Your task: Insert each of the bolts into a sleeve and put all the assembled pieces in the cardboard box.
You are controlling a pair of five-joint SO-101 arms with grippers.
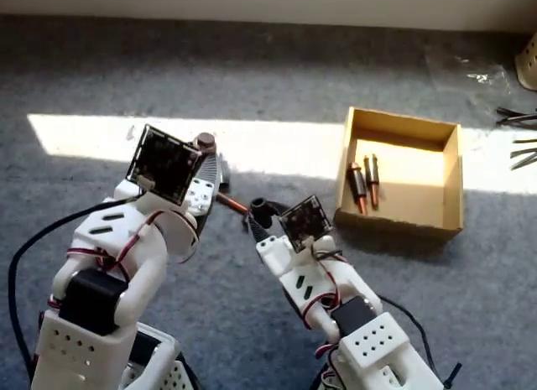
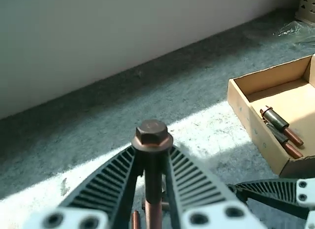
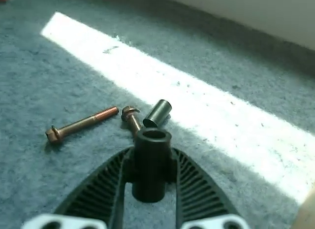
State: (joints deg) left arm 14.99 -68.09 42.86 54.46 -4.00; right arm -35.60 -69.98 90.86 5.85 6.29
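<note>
My left gripper (image 2: 152, 157) is shut on a copper-coloured bolt (image 2: 152, 135), held with its hex head up; in the high view the bolt head (image 1: 204, 141) stands above the sunlit strip of carpet. Just to its right, my right gripper (image 3: 151, 157) is shut on a black sleeve (image 3: 151, 162), also seen as the sleeve (image 1: 260, 209) in the high view, open end up. On the carpet beyond it lie a loose bolt (image 3: 81, 124), a second bolt (image 3: 131, 118) and a spare sleeve (image 3: 158, 113). The cardboard box (image 1: 401, 223) holds two assembled pieces (image 1: 364, 184).
Grey carpet covers the floor, with a wall along the far side. Dark tools (image 1: 520, 117) and a clear plastic wrapper (image 1: 470, 71) lie at the far right beyond the box. The box wall (image 2: 251, 115) stands to the right of both grippers.
</note>
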